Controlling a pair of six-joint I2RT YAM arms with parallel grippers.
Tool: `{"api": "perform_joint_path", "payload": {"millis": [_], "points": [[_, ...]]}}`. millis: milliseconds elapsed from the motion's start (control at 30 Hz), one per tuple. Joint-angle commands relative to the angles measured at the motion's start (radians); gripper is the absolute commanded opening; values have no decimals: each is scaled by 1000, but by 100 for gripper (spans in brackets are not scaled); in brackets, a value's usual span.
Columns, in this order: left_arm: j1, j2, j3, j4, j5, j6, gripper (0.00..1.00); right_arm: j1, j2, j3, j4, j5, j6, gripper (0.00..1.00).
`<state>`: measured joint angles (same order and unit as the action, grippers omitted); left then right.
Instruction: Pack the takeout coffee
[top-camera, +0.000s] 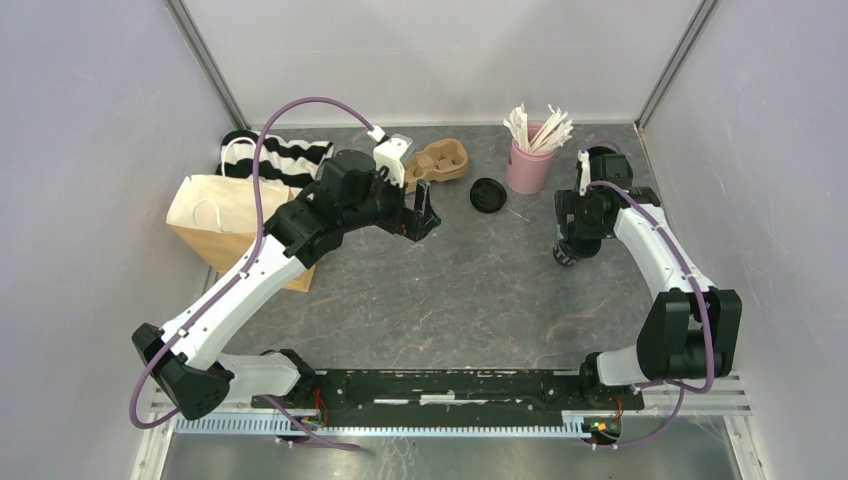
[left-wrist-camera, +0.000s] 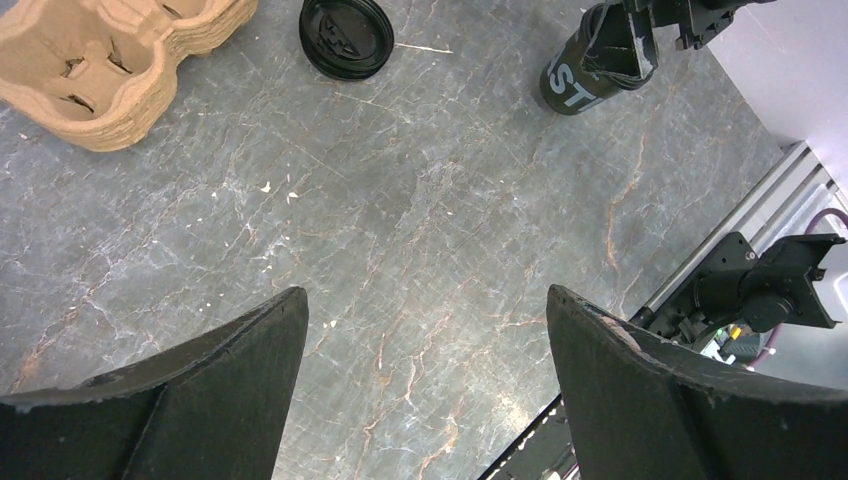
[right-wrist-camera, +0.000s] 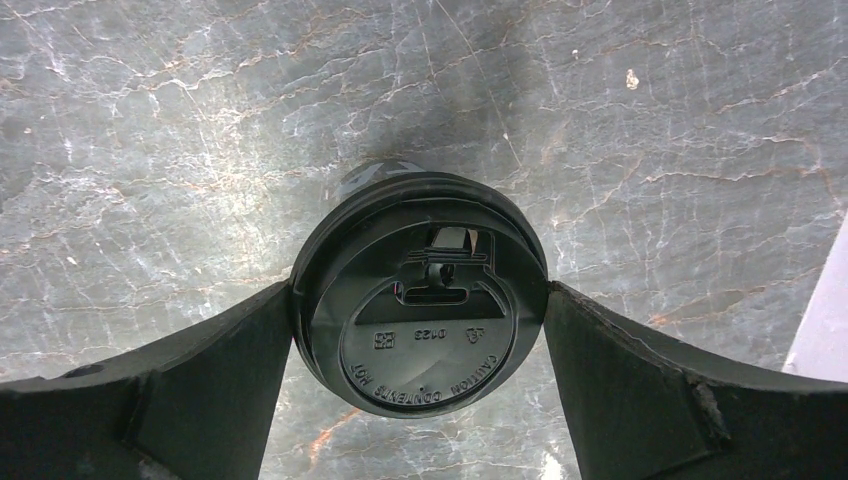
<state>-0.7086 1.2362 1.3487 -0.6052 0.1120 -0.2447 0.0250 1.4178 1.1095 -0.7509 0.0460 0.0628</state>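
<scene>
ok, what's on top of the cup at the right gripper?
A round black lid with embossed lettering, between the right gripper's fingers. It covers the cup's mouth, so the inside can't be seen.

Black cup (left-wrist-camera: 572, 88) at the right hand (right-wrist-camera: 419, 292), pale lettering; grey veined table (left-wrist-camera: 400, 220) below; brown tray (left-wrist-camera: 110, 70), pink cup (top-camera: 528, 165) beyond.

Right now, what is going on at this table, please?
The right arm has its jaws on either side of a lidded black coffee cup standing upright on the table; whether they press it, I cannot tell. The left arm holds its jaws open and empty above bare table. A loose black lid lies near the pulp carrier tray. The paper bag is at the left.
</scene>
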Motion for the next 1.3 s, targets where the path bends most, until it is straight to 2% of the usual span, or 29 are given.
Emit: {"api": "perform_joint_path", "payload": {"millis": [0,200,333,500,733,833,933,1267], "points": [[0,-21,8,24,12,50,94,24,-1,10,-2,75,-32,98],[0,-23,0,24,20,44,95,68,-11,-9,12,139,-34,98],[13,-11,-1,38,48,6,95,132,-51,-44,72,102,-110,98],[99,23,-60,100,180,-130,97,239,-102,-104,161,-8,-210,98],[209,252,-47,119,447,-300,96,416,-142,-148,252,-118,-250,98],[208,350,-61,227,597,-376,100,475,-142,-154,268,-134,-257,98],[194,414,-91,336,623,-434,100,507,-134,-168,273,-133,-256,98],[108,660,50,381,683,-402,100,564,-116,-179,278,-125,-270,98]]}}
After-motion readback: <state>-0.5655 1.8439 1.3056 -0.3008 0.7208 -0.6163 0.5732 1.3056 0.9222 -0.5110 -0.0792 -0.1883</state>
